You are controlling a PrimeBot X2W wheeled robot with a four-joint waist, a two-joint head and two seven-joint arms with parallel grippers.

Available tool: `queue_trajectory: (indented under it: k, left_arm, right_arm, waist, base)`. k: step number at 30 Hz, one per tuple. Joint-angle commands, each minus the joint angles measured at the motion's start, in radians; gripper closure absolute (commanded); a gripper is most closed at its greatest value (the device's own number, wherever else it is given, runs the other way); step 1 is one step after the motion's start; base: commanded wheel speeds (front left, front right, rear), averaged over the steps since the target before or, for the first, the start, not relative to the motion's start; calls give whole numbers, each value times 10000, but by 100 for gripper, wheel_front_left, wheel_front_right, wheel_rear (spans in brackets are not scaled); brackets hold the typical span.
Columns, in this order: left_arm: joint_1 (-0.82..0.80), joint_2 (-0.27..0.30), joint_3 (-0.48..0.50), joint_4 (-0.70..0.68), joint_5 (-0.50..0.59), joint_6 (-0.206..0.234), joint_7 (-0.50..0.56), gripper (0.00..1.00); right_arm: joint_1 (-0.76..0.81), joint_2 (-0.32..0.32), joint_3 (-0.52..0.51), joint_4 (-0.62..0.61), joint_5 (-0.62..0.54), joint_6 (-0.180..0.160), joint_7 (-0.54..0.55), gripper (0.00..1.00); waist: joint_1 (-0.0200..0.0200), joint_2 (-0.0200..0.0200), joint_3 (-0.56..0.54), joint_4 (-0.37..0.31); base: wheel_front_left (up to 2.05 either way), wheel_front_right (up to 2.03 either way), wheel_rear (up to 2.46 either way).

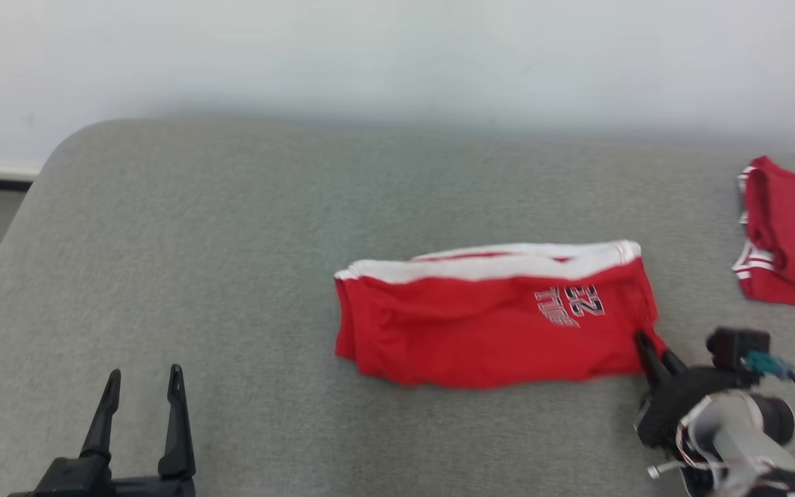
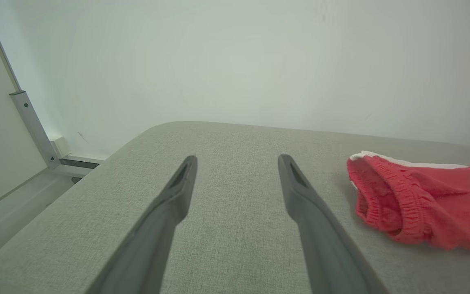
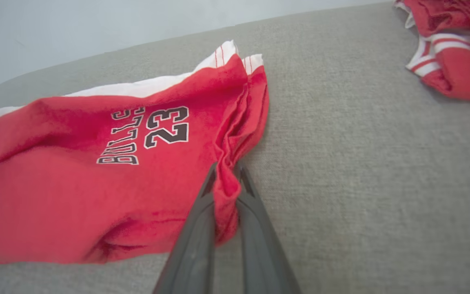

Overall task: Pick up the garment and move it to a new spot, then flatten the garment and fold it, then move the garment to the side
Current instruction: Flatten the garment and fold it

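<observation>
Right claw was clamped on the red garment, its two dark fingers drawn together on a bunched fold at the garment's near right corner. In the right wrist view, red cloth was squeezed up between the tips of this claw.

The garment lay folded into a long band near the middle of the grey fabric worktop. A white band ran along its far edge, and dark lettering with the number 23 sat toward its right end. From the left wrist view, its left end showed a gathered elastic hem resting on the worktop.

At the near left, the left claw had its fingers spread wide apart with nothing between them, well apart from the garment. The left wrist view showed this claw over bare grey fabric.

A second red garment with white stripes lay at the far right edge of the worktop, well apart from the first. A pale wall stood behind.
</observation>
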Motion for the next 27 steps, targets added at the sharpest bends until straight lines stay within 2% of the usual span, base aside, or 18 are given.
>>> queue_trajectory:
  k: [1, 7, 8, 9, 17, 27]
  left_arm:
    - [153, 44, 34, -38, 40, -14, -32, 0]
    - [495, 51, 167, -253, 92, -15, -32, 0]
    - [546, 40, 140, -288, 107, -14, -32, 0]
    - [582, 34, 125, -318, 117, -14, -32, 0]
    - [617, -19, 6, -469, 145, -6, -32, 0]
    - [253, -47, -270, -518, 115, -1, -32, 0]
  right_arm:
    - [209, -94, -22, -98, 84, -28, -9, 100]
    - [1386, -502, -284, -1204, 325, -28, 242, 98]
    - [1495, -561, -379, -1272, 263, -28, 290, 10]
    - [1592, -593, -480, -1334, 220, -28, 338, 0]
    - [1236, -694, -1238, -1612, -587, -28, 701, 0]
    - [36, -370, -1604, -359, -2025, -28, 1813, 0]
  waist:
    - [1, 0, -309, -341]
    - [1, 0, -450, -736]
    - [1, 0, -453, -760]
    - [1, 0, -455, -777]
    - [1, 0, -420, -749]
    - [1, 0, 47, -363]
  base:
    - [0, 0, 0]
    - [0, 0, 0]
    - [0, 0, 0]
    - [0, 0, 0]
    - [0, 0, 0]
    - [0, 0, 0]
